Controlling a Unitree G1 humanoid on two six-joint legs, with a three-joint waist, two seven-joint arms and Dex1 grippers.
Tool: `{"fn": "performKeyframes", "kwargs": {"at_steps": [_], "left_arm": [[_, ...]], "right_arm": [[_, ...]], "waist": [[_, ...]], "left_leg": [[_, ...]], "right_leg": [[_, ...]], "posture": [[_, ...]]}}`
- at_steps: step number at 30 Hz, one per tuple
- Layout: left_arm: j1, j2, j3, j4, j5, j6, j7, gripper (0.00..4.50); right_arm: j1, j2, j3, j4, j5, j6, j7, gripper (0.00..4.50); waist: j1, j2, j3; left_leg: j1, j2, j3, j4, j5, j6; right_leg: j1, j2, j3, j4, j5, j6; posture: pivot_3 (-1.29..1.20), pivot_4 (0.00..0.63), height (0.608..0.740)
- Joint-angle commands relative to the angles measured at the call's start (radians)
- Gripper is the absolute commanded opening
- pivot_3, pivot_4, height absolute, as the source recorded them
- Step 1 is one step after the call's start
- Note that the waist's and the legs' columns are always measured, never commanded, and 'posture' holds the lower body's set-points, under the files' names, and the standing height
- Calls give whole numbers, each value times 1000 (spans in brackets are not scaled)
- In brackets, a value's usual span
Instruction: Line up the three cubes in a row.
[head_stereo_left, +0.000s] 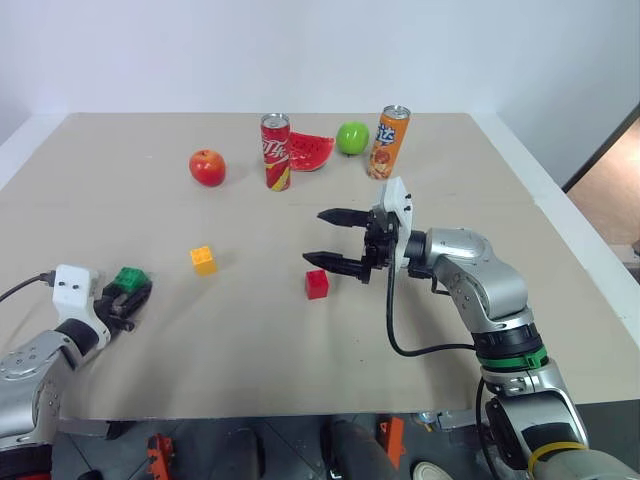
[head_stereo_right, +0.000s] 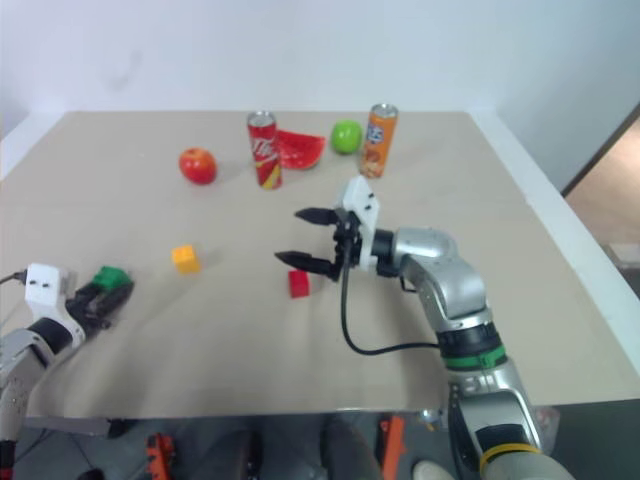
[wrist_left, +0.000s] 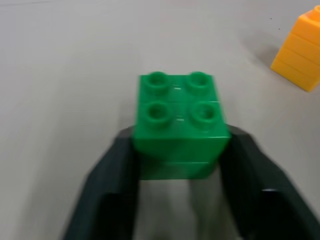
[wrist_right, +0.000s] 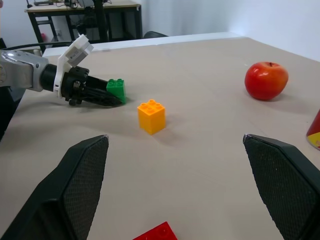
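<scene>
Left fingers (wrist_left: 125, 165) clamp the green cube (wrist_left: 179, 120); right fingers (head_stereo_left: 345, 265) spread above the red cube (head_stereo_left: 317, 284)

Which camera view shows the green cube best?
The left wrist view: the green cube sits close up, studs clear, between the left claw's fingers. Both eye views and the right wrist view show it small and partly hidden.

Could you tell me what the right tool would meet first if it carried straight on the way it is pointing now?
Probably the yellow cube, roughly centred ahead of the open right tool; height is unclear, so it may pass over it.
</scene>
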Motion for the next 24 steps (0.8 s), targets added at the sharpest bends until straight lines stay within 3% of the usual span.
{"fn": "performKeyframes", "kwargs": {"at_steps": [1,5,9,12,18,24], "left_arm": [[0,20,14,-28,14,-20,-6,1345],[42,41,7,-86,12,-25,-56,1345],[152,108,-48,-246,7,-97,-242,1345],[149,147,-88,-291,-5,-103,-325,1345],[-90,184,-270,-224,0,-77,-490,1345],[-347,131,-466,-26,76,-80,-616,1345]], "right_arm": [[3,-11,-13,-42,6,-19,0,4500],[6,-18,-12,-44,5,-22,0,4500],[5,-32,-15,-44,7,-26,8,4500],[7,-55,-20,-51,33,-7,39,4500],[38,-118,0,-70,50,-9,137,4500],[42,-116,20,-55,16,-53,155,4500]], "waist": [[0,0,0],[-1,0,0],[-1,0,0],[3,0,0],[7,0,0],[-3,0,0]], "left_leg": [[-1,0,0,0,0,0],[-2,0,1,0,0,0],[-3,1,3,-1,0,-1],[-3,0,3,-1,0,0],[-3,-1,1,1,1,0],[-3,0,3,1,1,1]], "right_leg": [[-1,0,0,0,0,0],[-3,0,1,0,0,0],[-5,-1,3,0,0,0],[-5,-1,2,1,0,-1],[-3,0,0,0,1,-1],[-4,2,2,1,2,1]], "posture": [[0,150,740],[0,150,740],[0,150,740],[0,150,740],[0,150,740],[0,150,740]]}}
